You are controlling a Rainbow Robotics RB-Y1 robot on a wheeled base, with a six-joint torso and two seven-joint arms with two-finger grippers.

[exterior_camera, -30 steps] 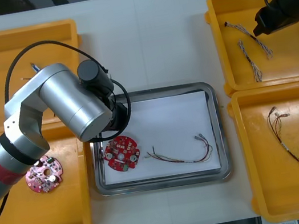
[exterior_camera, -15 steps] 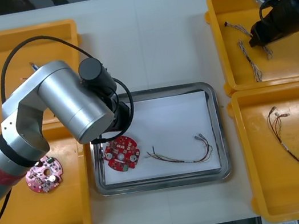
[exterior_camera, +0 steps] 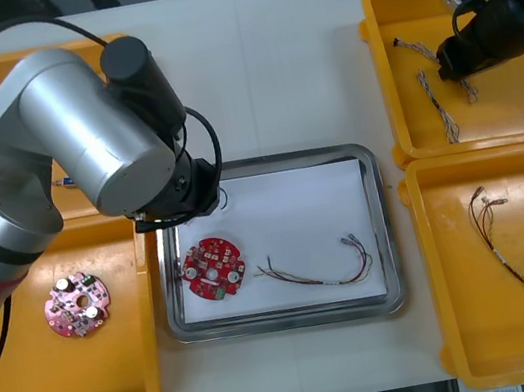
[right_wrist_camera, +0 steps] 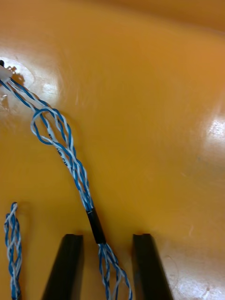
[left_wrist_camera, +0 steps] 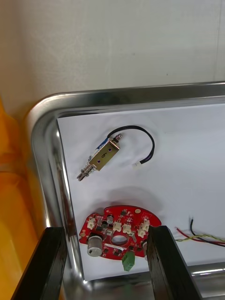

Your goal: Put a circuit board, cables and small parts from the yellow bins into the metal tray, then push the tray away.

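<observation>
Right gripper (right_wrist_camera: 105,238) spread astride the limp, light twisted cable (right_wrist_camera: 70,159); pinch advised at black sleeve (right_wrist_camera: 95,226); left gripper (left_wrist_camera: 105,229) spread above metal tray (left_wrist_camera: 42,123).

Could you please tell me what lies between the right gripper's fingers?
In the right wrist view, a twisted blue and white cable runs between the right gripper's open fingers, its black sleeve at their tips, lying in the yellow bin.

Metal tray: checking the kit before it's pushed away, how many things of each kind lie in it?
In the metal tray:
round red circuit board: 1
red and yellow cable: 1
small metal part with a black lead: 1
Total: 3
Grippers: left gripper open over the tray; right gripper open over a blue and white cable.
</observation>
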